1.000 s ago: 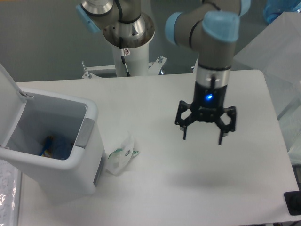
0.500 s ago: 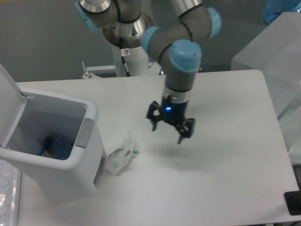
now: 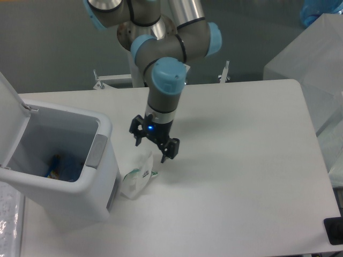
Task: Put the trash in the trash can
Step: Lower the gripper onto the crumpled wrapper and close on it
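Observation:
The white trash can [image 3: 95, 184] stands at the table's left with its lid [image 3: 9, 115] swung up and open. Inside it lies the crushed bottle [image 3: 62, 166], showing blue. The crumpled white wrapper with green print [image 3: 136, 175] rests on the table against the can's right side. My gripper [image 3: 151, 150] hangs open just above and slightly right of the wrapper, its fingers spread and nothing between them.
The arm's white base column [image 3: 149, 67] rises at the table's back edge. A translucent plastic-covered shape [image 3: 316, 59] stands at the right rear. A dark object [image 3: 334, 231] sits at the front right corner.
The gripper has swung left across the table, from the right half to just above the wrapper, and dropped lower. It has stayed open. The wrapper and can have not moved.

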`<state>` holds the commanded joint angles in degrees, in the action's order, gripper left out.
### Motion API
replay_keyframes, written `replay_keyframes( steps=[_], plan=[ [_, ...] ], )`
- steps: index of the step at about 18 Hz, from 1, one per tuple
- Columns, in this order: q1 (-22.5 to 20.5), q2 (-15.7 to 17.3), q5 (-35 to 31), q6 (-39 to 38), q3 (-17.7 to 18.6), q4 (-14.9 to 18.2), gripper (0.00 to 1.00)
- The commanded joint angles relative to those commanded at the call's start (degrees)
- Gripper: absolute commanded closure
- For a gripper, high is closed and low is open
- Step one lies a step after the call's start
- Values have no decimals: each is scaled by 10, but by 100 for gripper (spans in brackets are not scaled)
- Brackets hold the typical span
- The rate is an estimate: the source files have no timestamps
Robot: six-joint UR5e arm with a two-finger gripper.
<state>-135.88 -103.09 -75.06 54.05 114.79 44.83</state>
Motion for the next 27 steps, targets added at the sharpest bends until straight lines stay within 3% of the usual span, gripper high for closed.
replay_keyframes(
  steps=[15,22,27],
  plan=[
    [4,-43,-3,-3,-24,-11,2],
    [4,-47,-4,-3,-24,-11,39],
    [4,-47,-6,-8,-25,-11,74]
  ],
)
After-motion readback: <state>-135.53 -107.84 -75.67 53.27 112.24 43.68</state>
